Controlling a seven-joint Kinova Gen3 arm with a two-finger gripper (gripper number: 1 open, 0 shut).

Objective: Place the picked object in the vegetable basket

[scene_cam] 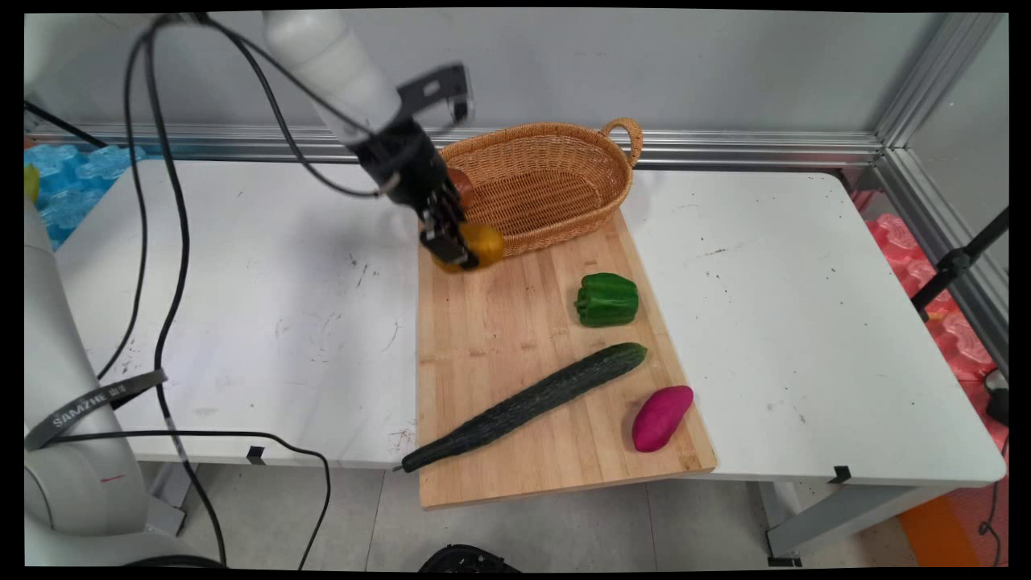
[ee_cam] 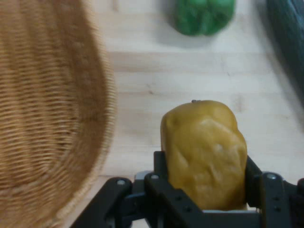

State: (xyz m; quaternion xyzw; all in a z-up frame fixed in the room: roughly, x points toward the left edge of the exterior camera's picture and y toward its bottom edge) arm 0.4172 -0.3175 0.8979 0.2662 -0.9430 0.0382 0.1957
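My gripper (scene_cam: 459, 246) is shut on a yellow bell pepper (scene_cam: 482, 244), holding it just above the far left corner of the wooden cutting board (scene_cam: 515, 338), beside the wicker basket's (scene_cam: 556, 153) near rim. In the hand view the yellow pepper (ee_cam: 204, 152) sits clamped between the black fingers (ee_cam: 159, 171), with the basket (ee_cam: 47, 109) at left and the board (ee_cam: 166, 76) below. A green bell pepper (scene_cam: 606, 299) lies on the board farther right; in the hand view the green pepper (ee_cam: 203, 16) is at the top.
A long dark cucumber (scene_cam: 523, 405) lies diagonally across the board's near half, and a purple sweet potato (scene_cam: 661, 417) rests near its front right corner. A reddish object (scene_cam: 461, 184) shows inside the basket's left end, partly hidden by the arm. Black cables (scene_cam: 161, 242) hang at left.
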